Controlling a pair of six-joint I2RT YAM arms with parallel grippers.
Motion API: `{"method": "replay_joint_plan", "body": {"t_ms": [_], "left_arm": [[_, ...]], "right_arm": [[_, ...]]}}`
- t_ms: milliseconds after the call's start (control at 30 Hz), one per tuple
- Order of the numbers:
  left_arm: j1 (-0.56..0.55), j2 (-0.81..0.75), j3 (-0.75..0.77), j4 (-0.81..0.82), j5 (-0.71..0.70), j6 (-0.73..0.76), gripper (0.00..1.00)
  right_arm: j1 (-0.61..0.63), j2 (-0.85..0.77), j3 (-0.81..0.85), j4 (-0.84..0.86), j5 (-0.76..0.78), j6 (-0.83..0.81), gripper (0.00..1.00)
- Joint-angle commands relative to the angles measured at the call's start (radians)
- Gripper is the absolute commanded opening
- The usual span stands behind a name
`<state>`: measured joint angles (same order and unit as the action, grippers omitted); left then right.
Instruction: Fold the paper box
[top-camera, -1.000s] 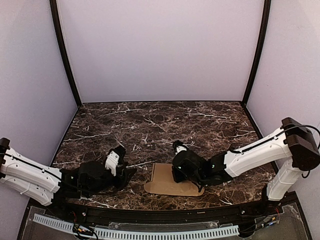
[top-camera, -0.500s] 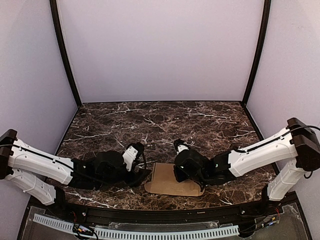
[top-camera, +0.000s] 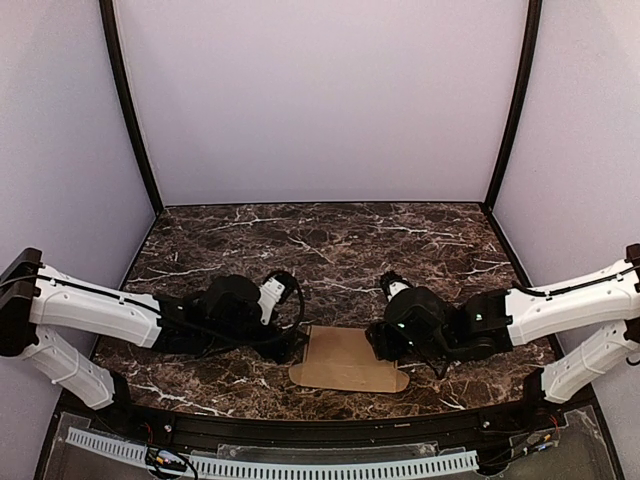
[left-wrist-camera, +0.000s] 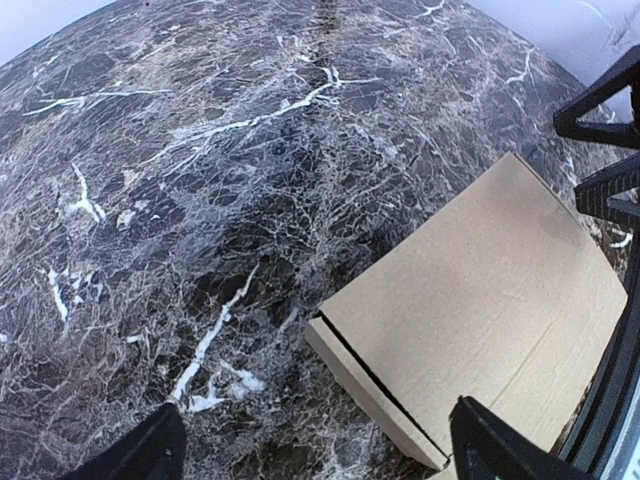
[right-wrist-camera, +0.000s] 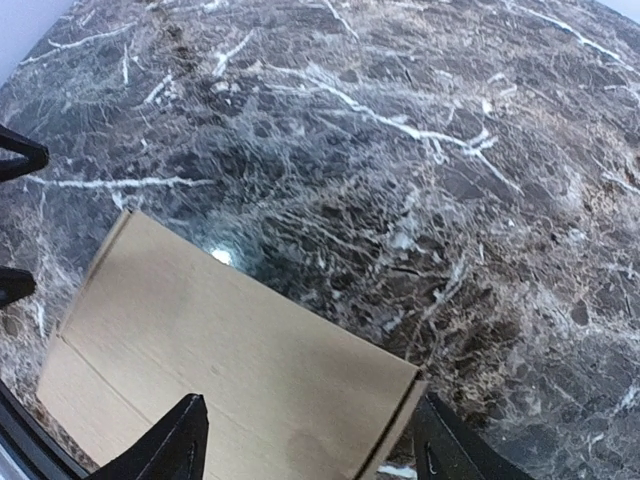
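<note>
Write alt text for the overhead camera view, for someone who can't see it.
A flat brown paper box lies near the front edge of a dark marble table. Two white-and-black robot arms reach in low from either side. The left gripper is at the box's left edge and the right gripper at its right edge, and neither is lifting it.

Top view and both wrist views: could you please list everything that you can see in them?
box: one, brown, flat on the table near its front edge, between the tools.
table: one, dark marble with white veins, under everything.
walls: three, pale lilac, around the table.
posts: two, black, at the back corners.
rail: one, white, slotted, along the front.
left arm: one, white and black, low over the table's left side.
right arm: one, white and black, low over the right side.
left tool: one, black, open, at the box's left edge.
right tool: one, black, open, at the box's right edge.
</note>
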<state>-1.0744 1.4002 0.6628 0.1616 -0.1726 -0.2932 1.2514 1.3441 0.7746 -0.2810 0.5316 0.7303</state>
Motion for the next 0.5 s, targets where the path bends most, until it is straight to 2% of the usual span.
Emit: {"method": "replay_joint_plan", "body": {"t_ms": [0,33,133,467], "left_arm": [[0.026,0.019,0.036,-0.068,0.114,0.009,0.97],[0.033,0.025,0.041,-0.079,0.131,0.003,0.98],[0.07,0.051,0.051,-0.096,0.202,-0.02,0.99],[0.196,0.038,-0.002,-0.004,0.473,-0.131,0.98]], "right_arm": [[-0.038,-0.055,-0.067,-0.092,-0.107,0.089,0.75],[-0.044,-0.062,-0.077,-0.09,-0.123,0.103,0.79],[-0.055,-0.077,-0.105,-0.075,-0.17,0.132,0.83],[-0.167,-0.145,-0.241,0.109,-0.417,0.196,0.8]]}}
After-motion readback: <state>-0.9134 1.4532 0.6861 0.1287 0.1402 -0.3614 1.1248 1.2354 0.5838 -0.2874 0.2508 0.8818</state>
